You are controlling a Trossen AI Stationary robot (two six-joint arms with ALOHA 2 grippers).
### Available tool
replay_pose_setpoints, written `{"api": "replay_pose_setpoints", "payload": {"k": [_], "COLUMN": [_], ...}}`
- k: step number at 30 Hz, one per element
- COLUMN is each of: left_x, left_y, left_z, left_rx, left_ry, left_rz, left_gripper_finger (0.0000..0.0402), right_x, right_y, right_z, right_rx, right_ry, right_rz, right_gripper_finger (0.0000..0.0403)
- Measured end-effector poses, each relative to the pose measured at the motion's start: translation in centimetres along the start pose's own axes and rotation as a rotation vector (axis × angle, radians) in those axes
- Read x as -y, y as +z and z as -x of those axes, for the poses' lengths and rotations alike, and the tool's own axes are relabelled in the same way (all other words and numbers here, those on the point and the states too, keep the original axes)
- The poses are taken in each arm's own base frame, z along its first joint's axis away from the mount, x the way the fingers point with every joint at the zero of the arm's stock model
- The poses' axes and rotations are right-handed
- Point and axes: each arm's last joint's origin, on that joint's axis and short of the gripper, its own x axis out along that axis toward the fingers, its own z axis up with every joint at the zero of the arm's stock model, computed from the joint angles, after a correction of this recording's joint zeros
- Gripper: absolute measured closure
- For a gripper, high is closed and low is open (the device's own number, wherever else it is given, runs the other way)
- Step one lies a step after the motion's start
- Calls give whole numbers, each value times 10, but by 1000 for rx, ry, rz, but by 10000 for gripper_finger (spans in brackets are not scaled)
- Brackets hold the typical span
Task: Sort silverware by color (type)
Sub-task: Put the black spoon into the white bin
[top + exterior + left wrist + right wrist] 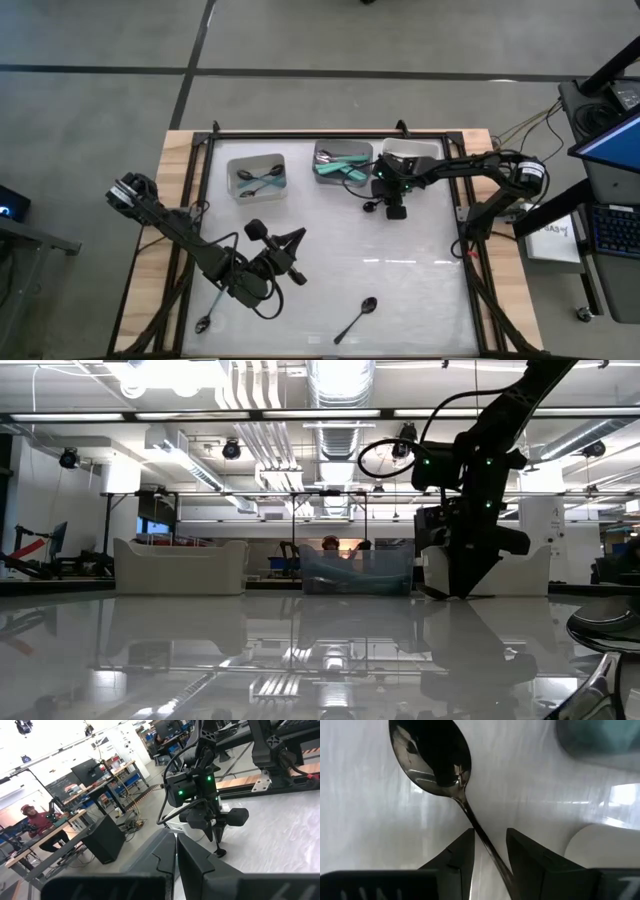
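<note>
R tool (489, 851) part open around a dark spoon's handle, not yet gripping it, just in front of the middle & right bins.
Spoon lies flat on the desk under the R tool, near the teal-spoon bin (343, 165) and the far-right bin (412, 153). L tool (290, 262) pressed together, holding nothing, sits at desk's front-left. Left bin (257, 176) has dark spoons in it; middle bin holds teal-handled ones. Two more spoons lie loose on the desk: one near front centre (357, 317), one at front-left by the L arm (206, 320).
</note>
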Motion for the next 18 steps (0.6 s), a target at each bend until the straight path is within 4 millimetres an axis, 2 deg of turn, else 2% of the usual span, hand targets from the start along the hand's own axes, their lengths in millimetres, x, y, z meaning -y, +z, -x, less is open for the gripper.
{"api": "replay_pose_setpoints", "payload": {"k": [6, 13, 18], "left_x": [0, 0, 0], "left_y": [-1, -2, -3], "left_z": [0, 0, 0], "left_rx": [-1, -5, -7], "left_ry": [-1, -4, -4], "left_rz": [8, 21, 8], "left_gripper_finger": [402, 402, 402], "right_x": [2, 2, 2], "right_y": [-7, -14, -14], "right_z": [-6, -30, -37], "right_rx": [-13, -88, -130], "right_ry": [15, 87, 107], "right_rz": [-29, -121, -208], "right_gripper_finger": [298, 300, 338]}}
